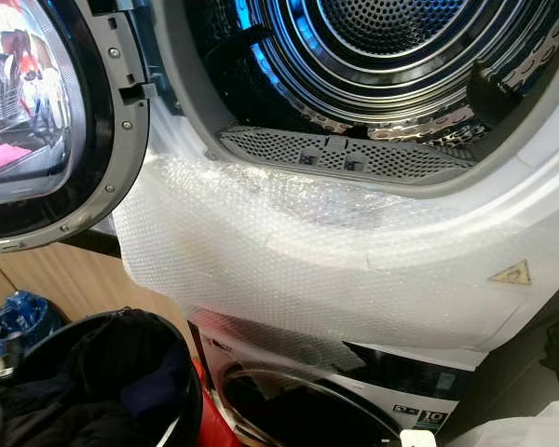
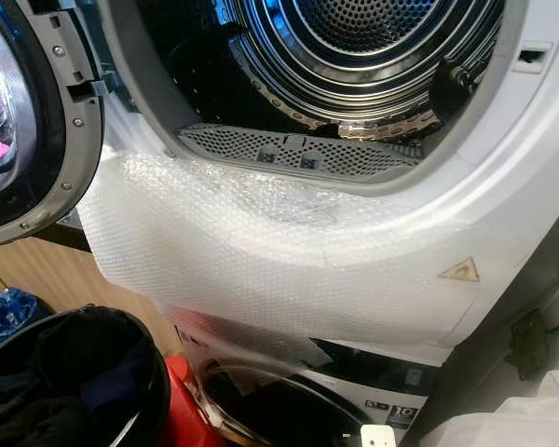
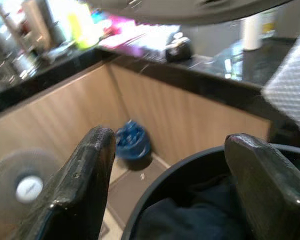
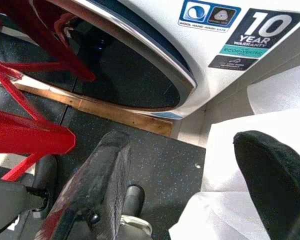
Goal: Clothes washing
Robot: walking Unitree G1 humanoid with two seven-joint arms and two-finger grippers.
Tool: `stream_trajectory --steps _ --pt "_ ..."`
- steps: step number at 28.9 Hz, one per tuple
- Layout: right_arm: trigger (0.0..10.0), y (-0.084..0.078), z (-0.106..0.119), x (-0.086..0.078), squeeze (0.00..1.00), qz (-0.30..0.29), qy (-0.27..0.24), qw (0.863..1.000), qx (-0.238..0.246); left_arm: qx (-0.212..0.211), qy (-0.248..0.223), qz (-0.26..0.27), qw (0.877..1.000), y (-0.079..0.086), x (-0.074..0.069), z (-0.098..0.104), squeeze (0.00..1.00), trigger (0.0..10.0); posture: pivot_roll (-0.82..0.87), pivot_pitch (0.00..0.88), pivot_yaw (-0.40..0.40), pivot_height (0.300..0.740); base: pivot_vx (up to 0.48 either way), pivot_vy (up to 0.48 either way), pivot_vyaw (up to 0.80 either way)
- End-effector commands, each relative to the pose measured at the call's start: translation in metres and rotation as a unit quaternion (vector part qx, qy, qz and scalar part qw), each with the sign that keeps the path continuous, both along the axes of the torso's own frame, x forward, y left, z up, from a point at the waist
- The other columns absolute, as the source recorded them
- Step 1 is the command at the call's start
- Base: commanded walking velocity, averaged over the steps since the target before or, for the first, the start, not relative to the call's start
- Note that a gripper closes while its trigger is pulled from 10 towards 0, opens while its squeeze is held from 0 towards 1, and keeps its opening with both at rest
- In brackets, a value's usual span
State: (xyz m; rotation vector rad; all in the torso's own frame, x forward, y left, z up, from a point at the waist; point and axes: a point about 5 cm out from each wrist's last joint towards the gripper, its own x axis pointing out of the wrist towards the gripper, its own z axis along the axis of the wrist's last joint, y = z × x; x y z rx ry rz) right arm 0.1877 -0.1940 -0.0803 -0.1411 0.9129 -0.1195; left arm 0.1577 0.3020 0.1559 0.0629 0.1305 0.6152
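Left gripper point(image 3: 170, 180) and right gripper point(image 4: 190, 185) both hang low — fingers spread apart, apparently holding nothing.

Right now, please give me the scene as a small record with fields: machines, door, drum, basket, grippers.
upper machine: drum open and looks empty; lint grille at its lower lip
door: swung open to the left
bubble wrap: covers the front panel below the opening
lower machine: round door shut, a 10 year warranty sticker beside it
basket: black, lower left, dark clothes inside
left gripper: open, above the basket rim
right gripper: open, low near the floor before the lower machine
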Motion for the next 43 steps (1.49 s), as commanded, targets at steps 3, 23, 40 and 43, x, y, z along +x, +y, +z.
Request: stream_trajectory --steps 3,23,40,43 --pt "10.0 0.003 0.001 0.004 0.00 0.010 0.001 1.000 0.003 -0.028 0.009 0.014 0.999 0.004 0.003 -0.009 0.00 10.0 0.35 0.000 0.009 0.740 0.000 0.000 0.00" --pt "10.0 0.001 0.000 0.002 0.00 0.011 0.004 1.000 0.010 -0.001 -0.051 -0.277 0.959 -0.057 0.057 0.008 1.00 10.0 0.31 0.000 -0.003 0.740 0.000 0.000 0.00" --pt "10.0 0.007 0.000 0.003 0.00 0.025 0.008 0.999 0.019 0.005 0.072 -0.261 0.963 -0.047 0.044 -0.004 1.00 10.0 0.33 0.000 0.001 0.740 0.000 0.000 0.00" --pt "10.0 0.009 -0.001 0.003 0.00 0.035 0.011 0.999 0.021 0.002 0.099 -0.264 0.959 -0.044 0.046 -0.006 1.00 10.0 0.34 0.000 0.003 0.740 0.000 0.000 0.00"
